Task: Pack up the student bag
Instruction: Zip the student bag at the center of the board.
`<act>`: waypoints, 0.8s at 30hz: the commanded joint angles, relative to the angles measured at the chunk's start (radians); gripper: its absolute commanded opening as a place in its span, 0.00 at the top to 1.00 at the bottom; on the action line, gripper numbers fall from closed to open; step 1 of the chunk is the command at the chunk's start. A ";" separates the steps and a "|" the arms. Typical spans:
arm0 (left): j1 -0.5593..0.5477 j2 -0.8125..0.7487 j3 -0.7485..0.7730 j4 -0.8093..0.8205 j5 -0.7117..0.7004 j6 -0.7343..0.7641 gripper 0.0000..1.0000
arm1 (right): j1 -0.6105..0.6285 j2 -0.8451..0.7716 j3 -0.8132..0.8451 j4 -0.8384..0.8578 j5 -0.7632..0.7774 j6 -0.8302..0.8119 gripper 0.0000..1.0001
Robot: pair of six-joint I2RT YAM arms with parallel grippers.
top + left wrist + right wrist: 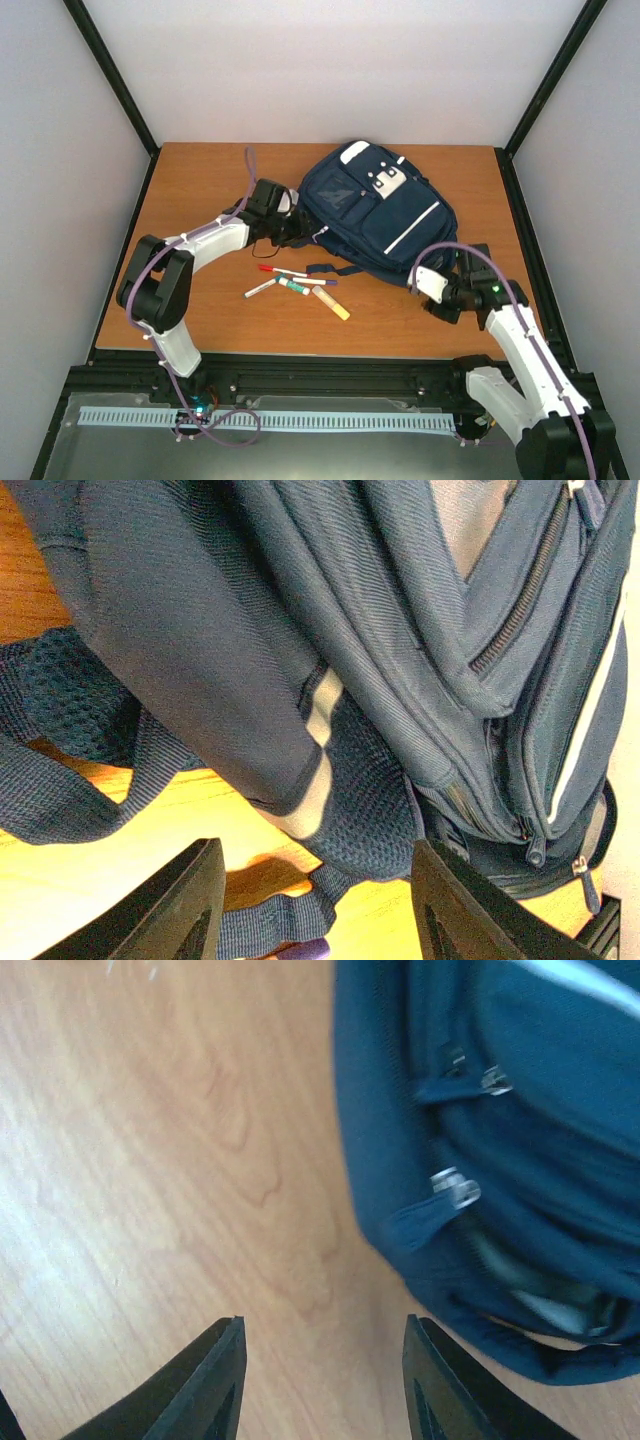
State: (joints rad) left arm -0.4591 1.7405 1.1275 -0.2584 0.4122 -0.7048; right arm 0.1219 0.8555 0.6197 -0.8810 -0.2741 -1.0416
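Overhead wide, wrist close-ups, common student bag [375, 215]

White-linked, black-jointed left arm [212, 241] and right arm [527, 343] carry purple cables [250, 166], perhaps a green light [497, 288].

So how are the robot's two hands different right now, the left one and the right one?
The left gripper faces the student bag's padded straps, with blue fabric filling the space ahead of it; the right gripper faces bare table, with the bag off to one side. The left gripper is at the bag's strap end; the right gripper is by the corner with the zip pulls. Both are open and holding nothing.
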 commanded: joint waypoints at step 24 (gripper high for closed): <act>-0.156 0.018 0.051 -0.017 -0.024 -0.021 0.43 | -0.008 0.643 0.505 -0.287 -0.031 0.551 0.41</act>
State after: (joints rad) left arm -0.6136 1.7332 1.1336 -0.2855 0.4030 -0.7048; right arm 0.1028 1.4818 1.0973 -1.1023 -0.3027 -0.5251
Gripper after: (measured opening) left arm 0.566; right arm 0.591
